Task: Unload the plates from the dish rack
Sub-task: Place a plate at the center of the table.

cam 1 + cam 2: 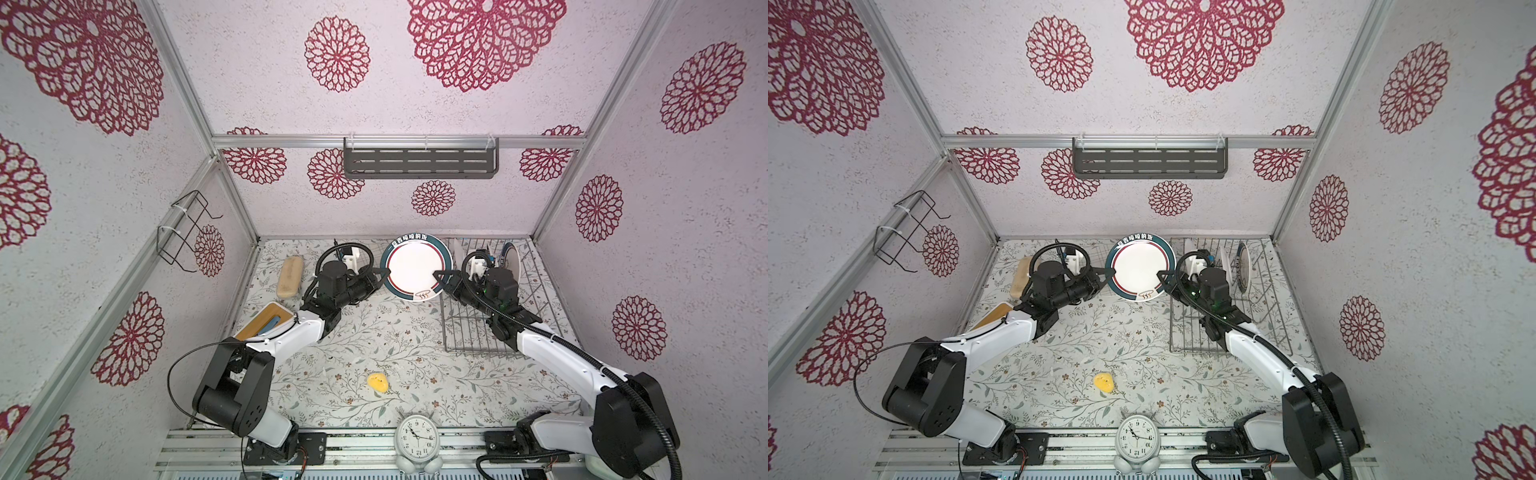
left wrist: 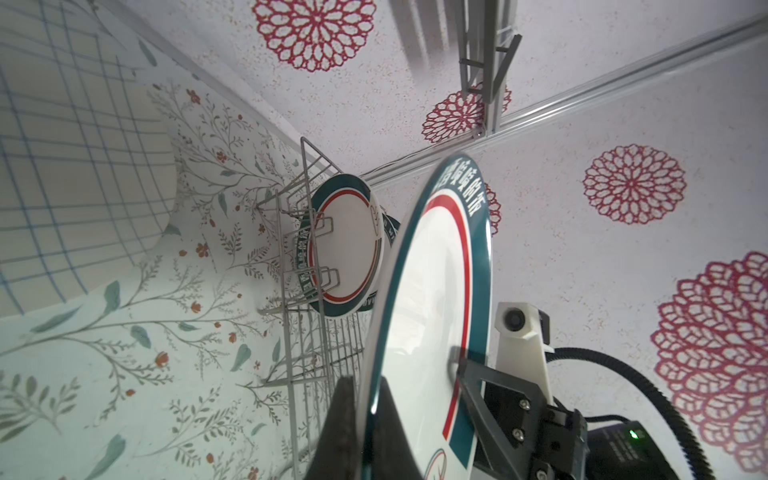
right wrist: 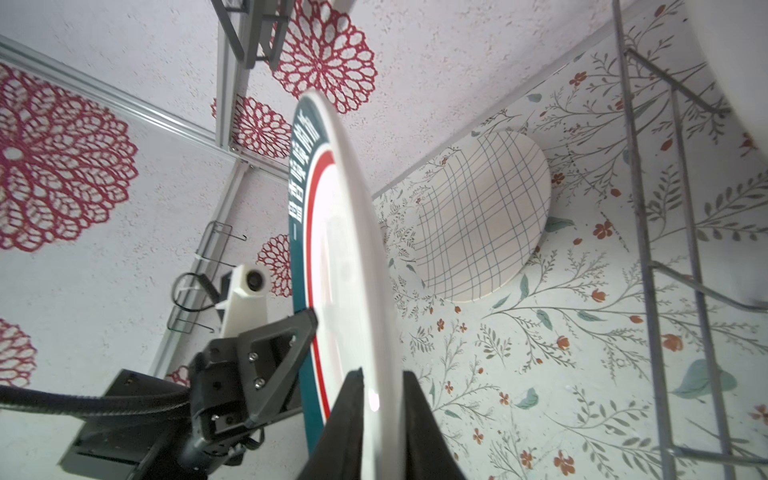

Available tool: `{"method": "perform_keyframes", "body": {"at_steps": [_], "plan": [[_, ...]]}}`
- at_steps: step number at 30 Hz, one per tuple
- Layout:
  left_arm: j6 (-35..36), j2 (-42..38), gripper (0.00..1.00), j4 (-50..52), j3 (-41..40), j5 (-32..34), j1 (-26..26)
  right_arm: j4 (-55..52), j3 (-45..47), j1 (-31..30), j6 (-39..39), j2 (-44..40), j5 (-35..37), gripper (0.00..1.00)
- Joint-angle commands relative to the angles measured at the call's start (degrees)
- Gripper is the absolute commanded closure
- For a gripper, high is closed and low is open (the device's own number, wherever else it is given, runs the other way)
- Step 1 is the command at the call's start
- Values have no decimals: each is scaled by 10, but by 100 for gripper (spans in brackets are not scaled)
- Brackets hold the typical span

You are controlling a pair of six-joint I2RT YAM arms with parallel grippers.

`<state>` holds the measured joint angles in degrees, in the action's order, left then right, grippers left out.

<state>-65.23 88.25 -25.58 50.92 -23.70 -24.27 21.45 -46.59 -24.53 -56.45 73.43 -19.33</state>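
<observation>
Handing a teal-rimmed plate (image 1: 415, 270) across in the air, squarely between the left pincer (image 1: 386, 271) and the right pincer (image 1: 437, 275). Pinching one edge of it with the left pincer, fingers (image 2: 343, 419) pressed together on the rim, one on each face. Straddling the opposite edge with the right pincer, one prong on each face; cannot tell from the wrist view whether clamped or slack. Judged as the hand-off step, with the plate clear of the dish rack (image 1: 478, 332) lying under and behind the right pincer, and at least two more plates (image 2: 349, 249) standing in its tines. Next, probably: spread the right pincer fully and back it straight off the rim without dragging. Then lower the plate with the left pincer toward the cream grid plate (image 3: 482, 216), lying flat on the table (image 1: 374, 332) just below and beyond the left pincer. Afterwards, back to the rack with the right pincer.
</observation>
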Motion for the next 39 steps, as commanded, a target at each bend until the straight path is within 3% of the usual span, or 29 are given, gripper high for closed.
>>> {"method": "perform_keyframes", "body": {"at_steps": [1, 6, 12, 20, 39], "plan": [[2, 0, 100, -9, -6, 9, 2, 48, -17, 3, 5, -12, -20, 59], [4, -9, 100, -8, -13, 9, 12, 45, -15, 10, 5, -15, -26, 39], [26, -35, 100, 34, -19, 8, 34, 35, -9, 22, 8, -25, -22, 28], [88, -65, 100, 136, -46, 35, 57, 9, -7, 29, 32, -39, -10, 25], [86, -20, 100, 116, -131, 32, 63, -85, -17, 30, 93, -30, -23, 22]]}}
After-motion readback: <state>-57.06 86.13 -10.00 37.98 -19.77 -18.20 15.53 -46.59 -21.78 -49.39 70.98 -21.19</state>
